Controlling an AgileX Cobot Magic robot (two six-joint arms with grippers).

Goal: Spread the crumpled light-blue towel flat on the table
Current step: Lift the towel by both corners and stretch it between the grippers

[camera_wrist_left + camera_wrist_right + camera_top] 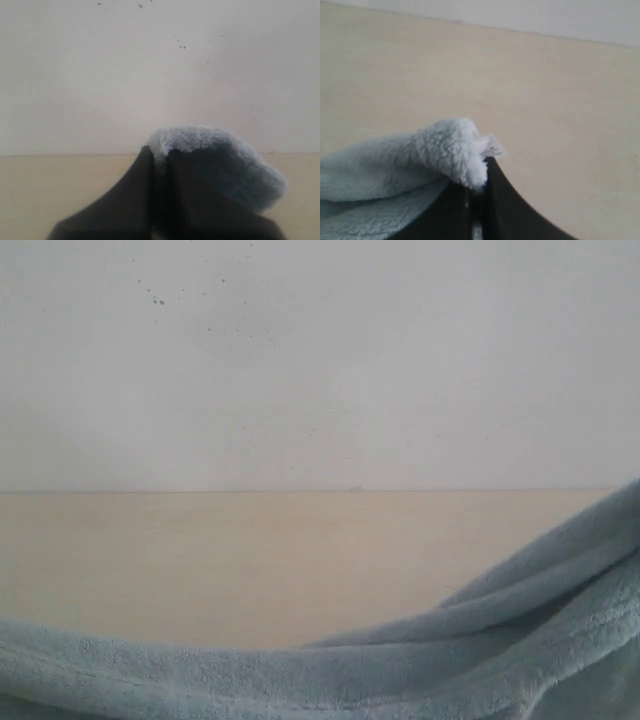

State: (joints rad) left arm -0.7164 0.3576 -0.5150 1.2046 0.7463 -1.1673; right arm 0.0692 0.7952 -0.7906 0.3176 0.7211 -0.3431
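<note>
- Exterior view: the towel point(480, 660) drapes across the near edge of the frame. One long fold rises toward the right side, and the middle hangs slack, so it is not yet flat.
- Right wrist view: the right gripper point(479, 192) has its jaws pressed together on a fluffy corner of the cloth. The small white label point(492, 147) sticks out just beside the pinch.
- Left wrist view: the left gripper point(159, 156) is likewise clamped tight on the cloth, with a tuft of terry bulging over the fingertips. We cannot tell whether this is a corner.
- We judge the step in hand to be the stretch-and-lay. To do it well, we would draw the two held points apart until the sag goes and keep them level. Then we would lower so the hanging edge meets the table point(250, 560) first.
- Risk, as we see it: thick pile may slip from a shallow pinch.
- Beyond the cloth we note beige tabletop, with a speckled white wall point(320, 360) behind.
- Containers: none in any view, so no contents to log.
</note>
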